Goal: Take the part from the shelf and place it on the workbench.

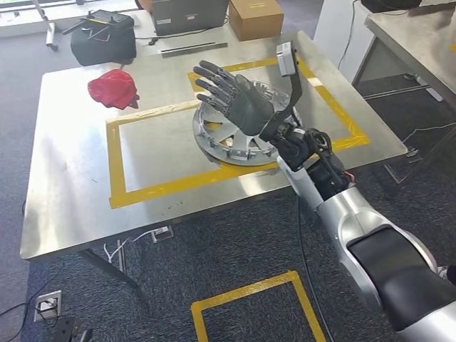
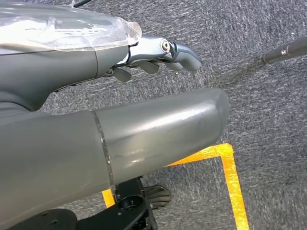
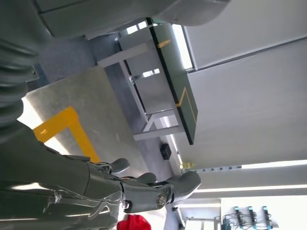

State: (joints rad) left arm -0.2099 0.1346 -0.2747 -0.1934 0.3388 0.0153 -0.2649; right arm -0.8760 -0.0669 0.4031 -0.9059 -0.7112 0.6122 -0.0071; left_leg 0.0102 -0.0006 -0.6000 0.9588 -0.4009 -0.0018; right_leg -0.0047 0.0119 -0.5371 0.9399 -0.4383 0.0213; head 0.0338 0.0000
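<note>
The part (image 1: 231,139) lies flat on the workbench (image 1: 70,178), inside the tape frame (image 1: 115,160), toward its right side. The right hand (image 1: 234,92) is above the part, fingers spread apart. A cloth (image 1: 112,88) lies on the bench to the left, behind the frame. A bag (image 1: 102,37) and a box (image 1: 255,18) sit behind the bench.

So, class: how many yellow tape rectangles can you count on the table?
2: a large one across the table's middle, and a second overlapping its far right part. The round part and right hand hide some tape.
</note>
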